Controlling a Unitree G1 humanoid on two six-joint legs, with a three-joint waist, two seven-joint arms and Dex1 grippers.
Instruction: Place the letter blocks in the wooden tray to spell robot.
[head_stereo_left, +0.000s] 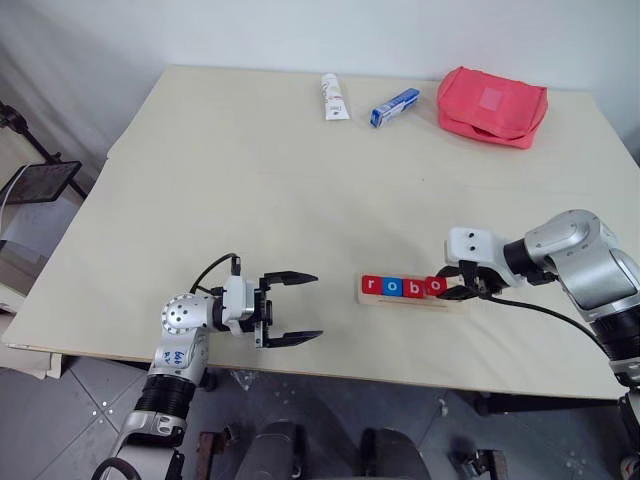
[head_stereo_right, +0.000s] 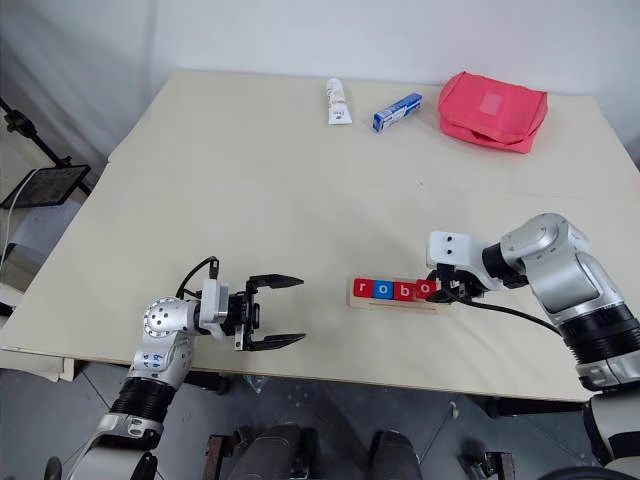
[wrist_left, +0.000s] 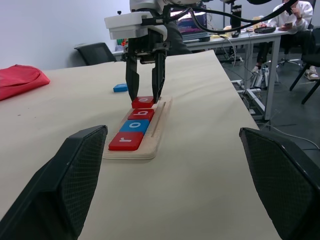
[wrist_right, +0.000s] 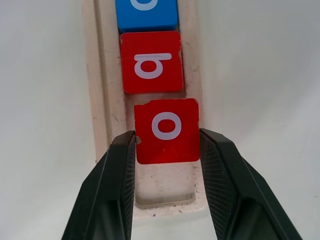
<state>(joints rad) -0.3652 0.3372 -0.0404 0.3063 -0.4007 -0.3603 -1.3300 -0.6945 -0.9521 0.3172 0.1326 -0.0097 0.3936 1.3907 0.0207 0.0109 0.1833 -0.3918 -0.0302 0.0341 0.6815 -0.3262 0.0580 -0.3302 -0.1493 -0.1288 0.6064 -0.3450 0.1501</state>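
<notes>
The wooden tray (head_stereo_left: 410, 302) lies near the table's front edge, right of centre. In it sit a red r block (head_stereo_left: 371, 286), a blue o block (head_stereo_left: 391, 287) and a red b block (wrist_right: 151, 61), side by side. My right gripper (head_stereo_left: 452, 291) points down at the tray's right end, opening around a red o block (wrist_right: 167, 130) that rests slightly askew in the slot after the b. A small flat blue block (wrist_left: 120, 88) lies on the table beyond the tray; its letter is unreadable. My left gripper (head_stereo_left: 316, 306) hovers open and empty left of the tray, pointing at it.
At the table's far side lie a white tube (head_stereo_left: 333, 97), a blue-and-white box (head_stereo_left: 394, 106) and a red pouch (head_stereo_left: 492, 105). The table's front edge runs just below the tray. In the left wrist view, office desks and a seated person (wrist_left: 295, 15) are in the background.
</notes>
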